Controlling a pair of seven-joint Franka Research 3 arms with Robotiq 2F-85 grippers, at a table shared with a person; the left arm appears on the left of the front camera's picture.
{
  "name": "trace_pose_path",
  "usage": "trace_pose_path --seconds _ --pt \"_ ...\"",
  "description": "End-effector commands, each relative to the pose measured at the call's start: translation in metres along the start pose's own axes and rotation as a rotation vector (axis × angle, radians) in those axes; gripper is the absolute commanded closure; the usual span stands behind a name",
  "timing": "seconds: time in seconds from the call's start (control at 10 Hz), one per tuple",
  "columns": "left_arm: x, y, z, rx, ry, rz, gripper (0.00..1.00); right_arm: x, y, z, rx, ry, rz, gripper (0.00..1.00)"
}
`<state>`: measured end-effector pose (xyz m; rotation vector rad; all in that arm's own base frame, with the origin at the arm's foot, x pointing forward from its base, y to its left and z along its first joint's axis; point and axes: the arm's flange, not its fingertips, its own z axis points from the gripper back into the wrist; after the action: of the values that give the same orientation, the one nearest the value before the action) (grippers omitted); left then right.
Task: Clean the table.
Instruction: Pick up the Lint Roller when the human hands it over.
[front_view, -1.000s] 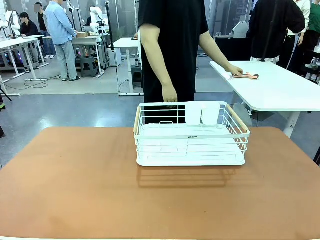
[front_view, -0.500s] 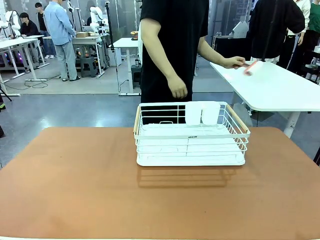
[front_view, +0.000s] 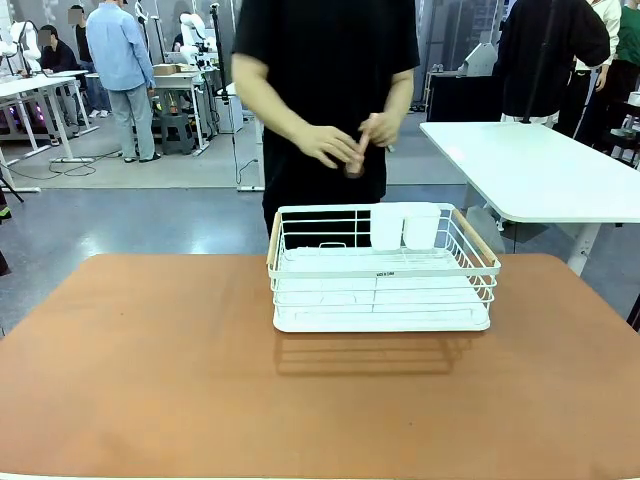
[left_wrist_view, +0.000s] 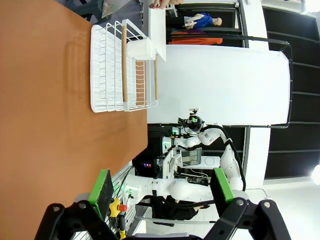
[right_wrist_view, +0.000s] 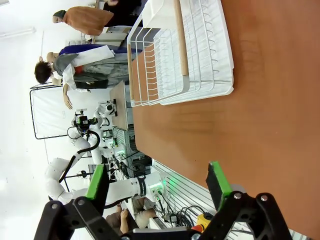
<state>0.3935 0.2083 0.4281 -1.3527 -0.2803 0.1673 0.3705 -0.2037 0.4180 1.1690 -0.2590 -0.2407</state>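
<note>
- The terracotta worktop (front_view: 150, 370) is pictured bare apart from a white dish rack (front_view: 382, 270) set toward its far middle.
- A small brownish item (front_view: 356, 160), too blurred to be identified, is held between the person's hands (front_view: 335, 145) above and behind the rack.
- The left pincer (left_wrist_view: 162, 186) is shown spread wide, with nothing between its green pads (left_wrist_view: 103, 186), over the worktop's near side. The right pincer (right_wrist_view: 156, 181) is likewise spread and unloaded.
- The step in hand is judged to be the opening one: nothing to be cleared has yet been laid on the worktop within either arm's reach.
- The next move is expected to call for waiting until the item is put down or offered. One pincer would then be lowered over it and pressed together around it, with the rack as the likely destination.
</note>
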Motion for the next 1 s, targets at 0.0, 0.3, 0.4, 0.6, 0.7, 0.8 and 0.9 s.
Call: trace_pose_path --seconds 0.0,0.3,0.4,0.6,0.7,0.8,0.9 --pt "-0.0011 -0.0018 0.0026 -0.022 0.000 -0.009 0.00 -0.0004 0.0046 0.0003 0.009 -0.004 0.020 0.00" --pt "-0.0011 -0.0018 0.0026 -0.022 0.000 -0.009 0.00 -0.0004 0.0046 0.0003 0.009 -0.004 0.020 0.00" --pt "-0.0011 -0.0018 0.0026 -0.022 0.000 -0.009 0.00 -0.0004 0.0046 0.0003 0.009 -0.004 0.020 0.00" --pt "-0.0011 -0.0018 0.0026 -0.022 0.000 -0.009 0.00 -0.0004 0.0046 0.0003 0.009 -0.004 0.020 0.00" --pt "-0.0011 -0.0018 0.0026 -0.022 0.000 -0.009 0.00 -0.0004 0.0046 0.0003 0.009 -0.004 0.020 0.00" --pt "-0.0011 -0.0018 0.0026 -0.022 0.000 -0.009 0.00 -0.0004 0.0046 0.0003 0.009 -0.004 0.020 0.00" --pt "-0.0011 -0.0018 0.0026 -0.022 0.000 -0.009 0.00 -0.0004 0.0046 0.0003 0.009 -0.004 0.020 0.00"
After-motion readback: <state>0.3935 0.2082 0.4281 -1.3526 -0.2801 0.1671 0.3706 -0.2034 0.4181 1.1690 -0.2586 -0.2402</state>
